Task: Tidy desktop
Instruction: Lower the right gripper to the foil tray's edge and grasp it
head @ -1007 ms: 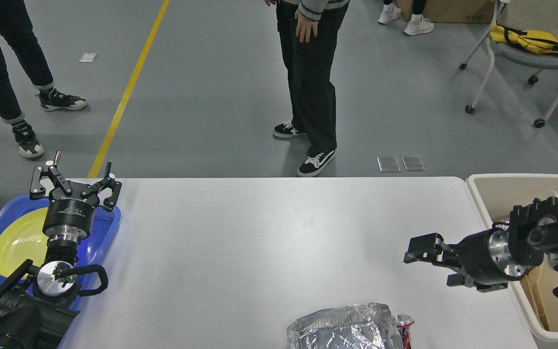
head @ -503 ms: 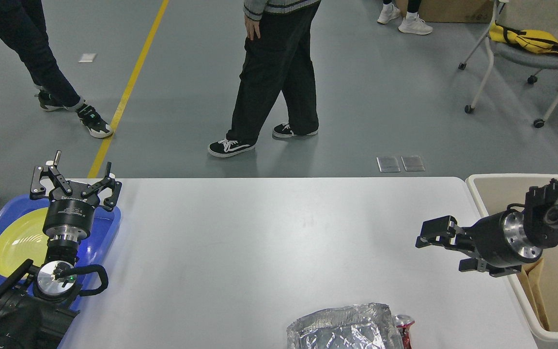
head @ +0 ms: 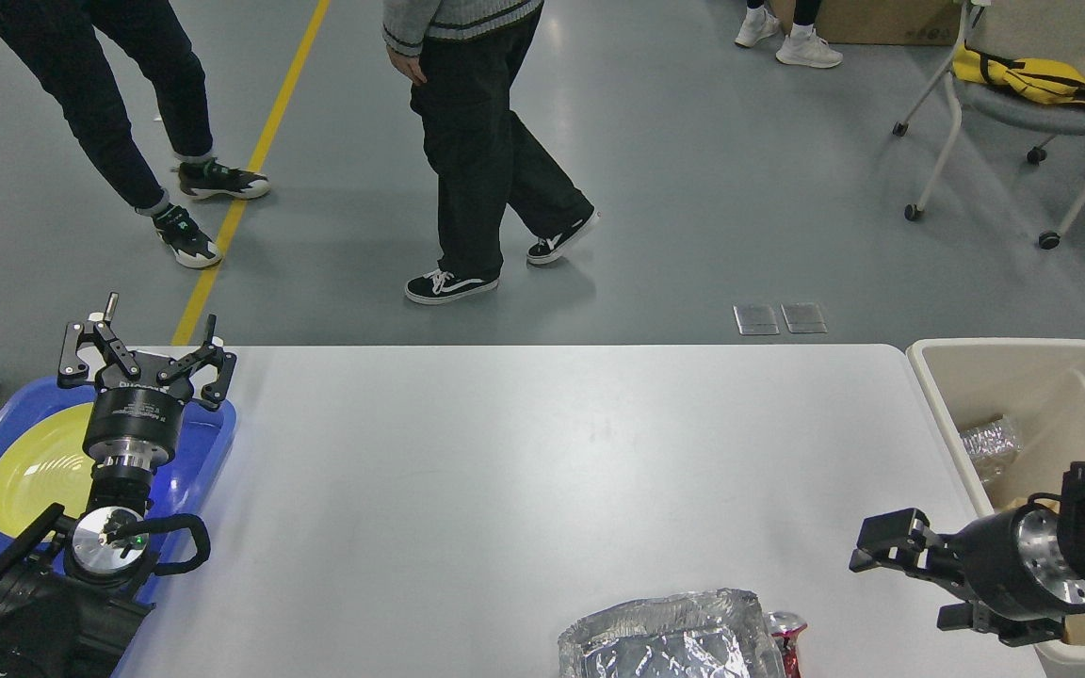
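The white desktop (head: 524, 471) fills the middle of the head view. A crumpled silver foil bag (head: 665, 636) lies at its near edge, with a small red wrapper (head: 785, 636) touching its right side. My left gripper (head: 145, 363) stands open over the far end of the blue tray, holding nothing. Low over the desktop's near right corner, my right gripper (head: 910, 579) points almost straight down, open and empty. It is right of the foil bag and apart from it.
A blue tray (head: 213, 452) holding a yellow plate (head: 34, 471) sits at the left edge. A beige bin (head: 938, 395) stands off the right edge with a crumpled clear wrapper (head: 990, 438) inside. Two people walk on the floor beyond the table.
My right arm has dropped and pulled back toward the near right corner, uncovering the bin's inside. The left arm has not moved. One person behind has walked left, the other right.
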Robot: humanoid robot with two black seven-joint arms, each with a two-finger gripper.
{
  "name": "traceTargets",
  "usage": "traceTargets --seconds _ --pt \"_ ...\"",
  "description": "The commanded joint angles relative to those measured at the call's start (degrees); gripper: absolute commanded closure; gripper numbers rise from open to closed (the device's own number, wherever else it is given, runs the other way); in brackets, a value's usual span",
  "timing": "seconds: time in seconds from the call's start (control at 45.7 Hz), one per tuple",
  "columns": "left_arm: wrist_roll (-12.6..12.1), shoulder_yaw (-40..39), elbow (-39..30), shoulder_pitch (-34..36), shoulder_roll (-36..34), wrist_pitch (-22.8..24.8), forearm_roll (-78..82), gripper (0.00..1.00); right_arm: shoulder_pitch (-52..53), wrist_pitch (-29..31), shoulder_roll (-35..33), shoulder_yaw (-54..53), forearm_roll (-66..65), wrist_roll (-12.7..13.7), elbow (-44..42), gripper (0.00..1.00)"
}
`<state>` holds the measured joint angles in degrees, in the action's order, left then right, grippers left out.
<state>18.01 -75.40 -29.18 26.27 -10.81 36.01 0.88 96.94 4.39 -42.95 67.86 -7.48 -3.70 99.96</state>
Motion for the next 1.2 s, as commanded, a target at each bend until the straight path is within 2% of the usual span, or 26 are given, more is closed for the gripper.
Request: traceTargets --seconds 0.0,0.175,0.328,0.722,0.897,1.029,1.116,1.182 --pt "-0.1 0.1 -0.1 -0.1 0.1 0.0 0.0 0.03 -4.4 -0.3 0.5 -0.4 0.3 0.1 -0.1 0.0" --pt "-0.2 0.1 -0.1 -0.1 0.1 0.0 0.0 0.03 -12.1 -1.9 0.3 -1.6 2.2 -0.1 0.0 0.0" --pt "-0.2 0.1 -0.1 -0.1 0.0 0.0 0.0 0.03 -19.8 -5.1 0.3 -7.8 2.6 -0.1 0.0 0.0" --pt "-0.2 0.1 -0.1 -0.1 0.1 0.0 0.0 0.03 -17.0 -6.1 1.4 -10.5 3.6 -0.9 0.0 0.0" --pt "-0.2 0.1 -0.1 0.0 0.0 0.0 0.0 0.03 -16.2 -7.5 7.6 -10.5 3.5 -1.2 -0.1 0.0" --pt "-0.2 0.1 -0.1 -0.1 0.0 0.0 0.0 0.03 -18.4 -15.3 14.6 -9.7 1.7 -2.7 -1.2 0.0" --pt "-0.2 0.1 -0.1 -0.1 0.0 0.0 0.0 0.03 -20.3 -19.6 18.9 -7.0 -4.3 -4.3 -1.5 0.0" --pt "-0.2 0.1 -0.1 0.0 0.0 0.0 0.0 0.03 -20.5 -22.8 21.4 -3.7 -7.9 -4.5 -2.7 0.0"
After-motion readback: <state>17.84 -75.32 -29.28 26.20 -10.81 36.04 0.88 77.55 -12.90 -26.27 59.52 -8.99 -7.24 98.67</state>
